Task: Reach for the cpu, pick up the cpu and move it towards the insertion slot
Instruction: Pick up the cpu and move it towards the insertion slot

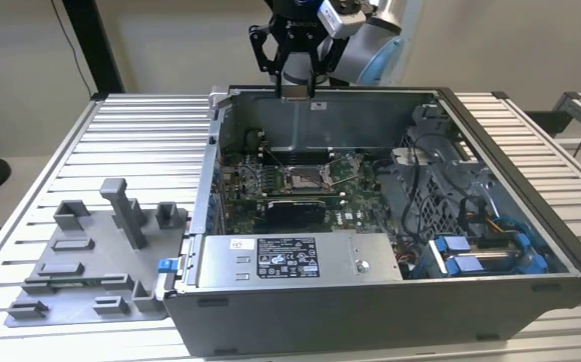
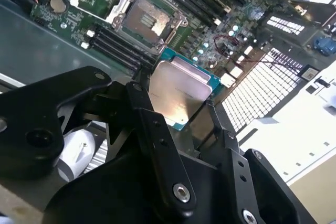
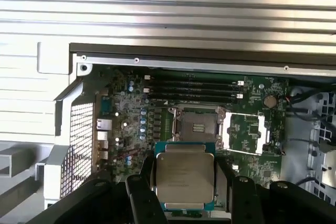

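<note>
Open computer case [image 1: 371, 302] sits on slatted metal counter [image 1: 139, 143], side panel off. Grey fixture tray [image 1: 89, 264] with upright blocks lies just beside the case, on the exterior view's left. Blue drive brackets [image 1: 482, 253] and cable bundle [image 1: 441, 188] inside the case, exterior view's right.

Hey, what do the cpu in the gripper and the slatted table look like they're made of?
The cpu: brushed, pale silver metal lid, faintly glossy, on what looks like a green circuit-board base whose edge shows around it. The slatted table: probably matte light-grey aluminium, judging by its ribbed, even profile.
</note>
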Robot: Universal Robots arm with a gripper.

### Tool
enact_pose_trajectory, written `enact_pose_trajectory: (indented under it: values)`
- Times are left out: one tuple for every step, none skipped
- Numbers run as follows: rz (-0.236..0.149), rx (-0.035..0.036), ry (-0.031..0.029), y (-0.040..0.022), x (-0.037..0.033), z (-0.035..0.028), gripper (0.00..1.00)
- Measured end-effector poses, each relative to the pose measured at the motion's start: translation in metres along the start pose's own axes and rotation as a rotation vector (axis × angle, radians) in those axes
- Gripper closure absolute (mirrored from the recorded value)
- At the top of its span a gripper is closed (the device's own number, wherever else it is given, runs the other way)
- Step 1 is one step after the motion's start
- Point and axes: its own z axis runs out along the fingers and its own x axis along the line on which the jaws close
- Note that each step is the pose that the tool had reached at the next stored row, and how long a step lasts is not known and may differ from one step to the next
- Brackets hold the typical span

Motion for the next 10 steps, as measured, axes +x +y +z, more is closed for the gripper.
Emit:
enact_pose_trajectory:
  values:
    - [0.0, -0.0001, 0.0, 0.0, 0.0, 0.0, 1.0]
    - [0.0, -0.0001, -0.0001, 0.0, 0.0, 0.0, 1.0]
    - [0.0, -0.0001, -0.0001, 0.0001, 0.0, 0.0, 1.0]
    - [0.0, -0.0001, 0.0, 0.0001, 0.0, 0.0, 1.0]
    - [0.0, -0.0001, 0.0, 0.0001, 0.0, 0.0, 1.0]
    - [0.0, -0.0002, -0.0001, 0.0004, 0.0, 0.0001, 1.0]
    - [0.0, -0.0001, -0.0001, 0.0012, 0.0, 0.0002, 1.0]
    - [0.0, -0.0001, -0.0001, 0.0023, 0.0, 0.0002, 1.0]
    - [0.0, -0.0001, -0.0001, 0.0036, 0.0, 0.0003, 1.0]
    - [0.0, -0.0001, 0.0, 0.0038, -0.0001, 0.0006, 1.0]
